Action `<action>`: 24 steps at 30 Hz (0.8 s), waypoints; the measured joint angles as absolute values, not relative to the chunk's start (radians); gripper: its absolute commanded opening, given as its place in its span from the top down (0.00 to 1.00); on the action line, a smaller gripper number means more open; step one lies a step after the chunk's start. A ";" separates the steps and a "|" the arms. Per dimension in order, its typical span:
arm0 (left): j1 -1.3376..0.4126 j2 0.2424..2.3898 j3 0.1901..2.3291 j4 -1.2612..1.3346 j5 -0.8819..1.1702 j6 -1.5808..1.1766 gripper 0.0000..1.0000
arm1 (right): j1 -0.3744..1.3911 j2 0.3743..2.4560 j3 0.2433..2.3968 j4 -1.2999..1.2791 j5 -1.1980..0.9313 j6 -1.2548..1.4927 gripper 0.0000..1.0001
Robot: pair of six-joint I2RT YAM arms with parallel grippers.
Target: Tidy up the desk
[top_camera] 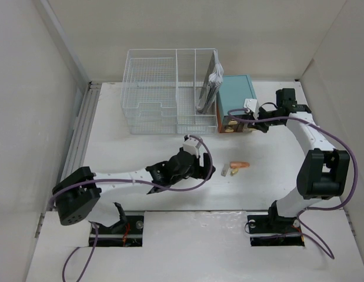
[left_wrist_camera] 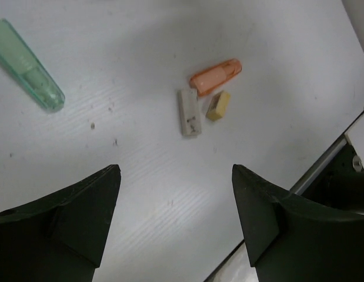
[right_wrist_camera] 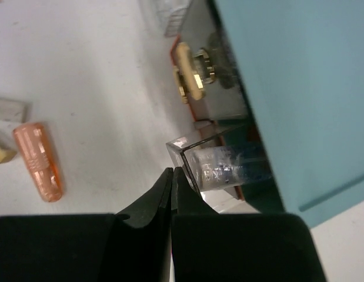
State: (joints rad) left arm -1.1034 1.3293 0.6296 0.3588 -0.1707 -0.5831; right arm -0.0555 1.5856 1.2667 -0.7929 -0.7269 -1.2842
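The white desk [top_camera: 129, 154] carries a small cluster right of centre: an orange translucent cap [top_camera: 240, 165] [left_wrist_camera: 216, 75], a white eraser [left_wrist_camera: 189, 111] and a small yellow piece [left_wrist_camera: 219, 106]. My left gripper [top_camera: 203, 168] [left_wrist_camera: 176, 170] hovers just left of that cluster, open, with only bare desk between its fingers. A green translucent piece [left_wrist_camera: 26, 64] lies farther off in the left wrist view. My right gripper [top_camera: 251, 124] [right_wrist_camera: 172, 171] is shut on nothing, its tips beside the corner of a pulled-out small drawer [right_wrist_camera: 220, 158] of the teal box [top_camera: 236, 97] [right_wrist_camera: 299, 82].
A white wire-mesh organizer [top_camera: 164, 91] stands at the back, holding some papers [top_camera: 212, 85] in its right slot. A gold knob [right_wrist_camera: 190, 71] sits on the box's other drawer. Walls enclose the left, back and right sides.
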 measured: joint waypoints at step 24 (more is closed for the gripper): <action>-0.926 2.032 1.194 0.677 -0.049 -0.670 0.47 | -0.045 1.446 1.229 -0.577 -0.749 -0.986 0.00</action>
